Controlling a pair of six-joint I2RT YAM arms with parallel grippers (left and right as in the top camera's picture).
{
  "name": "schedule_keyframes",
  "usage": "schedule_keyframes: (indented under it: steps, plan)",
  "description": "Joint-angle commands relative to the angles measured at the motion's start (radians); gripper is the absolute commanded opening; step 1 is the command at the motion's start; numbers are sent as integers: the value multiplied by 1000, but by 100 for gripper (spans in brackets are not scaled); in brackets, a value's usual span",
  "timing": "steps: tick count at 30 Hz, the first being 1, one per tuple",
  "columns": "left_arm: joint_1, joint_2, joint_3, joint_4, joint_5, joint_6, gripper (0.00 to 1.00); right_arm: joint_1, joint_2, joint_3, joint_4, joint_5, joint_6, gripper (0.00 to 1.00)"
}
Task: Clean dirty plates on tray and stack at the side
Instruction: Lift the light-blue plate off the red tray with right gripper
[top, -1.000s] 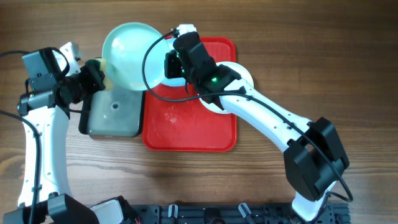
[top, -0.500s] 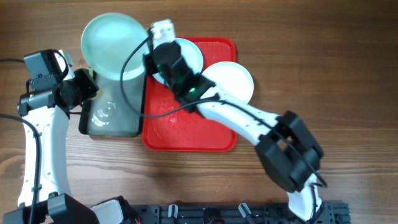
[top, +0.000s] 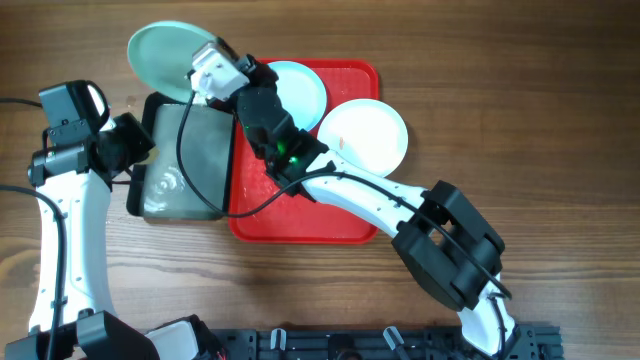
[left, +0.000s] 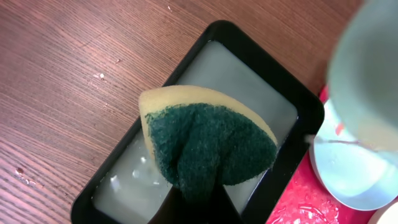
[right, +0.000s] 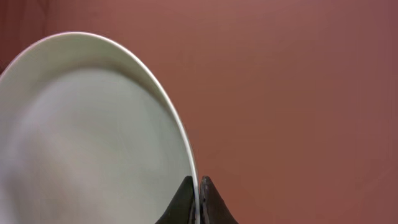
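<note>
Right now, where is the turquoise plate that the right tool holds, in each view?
Overhead: turquoise plate top left, overlapping the pan's far edge.
Left wrist: probably the blurred pale shape top right; uncertain.
Right wrist: fills the left half, rim pinched in the right tool.
Shared landmark: the black-rimmed pan, overhead and left wrist only.

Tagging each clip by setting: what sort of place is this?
Probably a lab bench staged for dishwashing, not a real kitchen: a bare wooden table, a red tray with plates, and a black pan of cloudy water with a sponge over it.
</note>
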Motion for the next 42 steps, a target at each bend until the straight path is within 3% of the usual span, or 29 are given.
schedule_keyframes:
  steps: [1,10,16,20,24,28,32,36,42]
  plan:
    - [-2,-9,17,2,-13,-17,4,15,2,18,31,-60,-269,4]
    - [-2,-9,17,3,-13,-19,4,57,10,18,52,-137,-390,4]
    - [-2,-9,17,2,-13,-19,4,60,10,18,60,-139,-359,4]
    - [-2,-9,17,2,-13,-19,4,35,10,18,26,-131,-5,4]
    - [-2,-9,17,2,-13,-19,4,-10,10,18,-121,-190,371,4]
    - [-2,-9,17,2,-13,-19,4,-66,4,18,-188,-349,611,4]
    - [-2,-9,17,2,-11,-19,4,-139,-39,18,-209,-501,770,4]
    - [-2,-9,17,3,-9,-19,4,-235,-121,18,-354,-644,872,4]
    - [-3,-5,17,9,-2,-18,4,-488,-293,18,-811,-786,900,4]
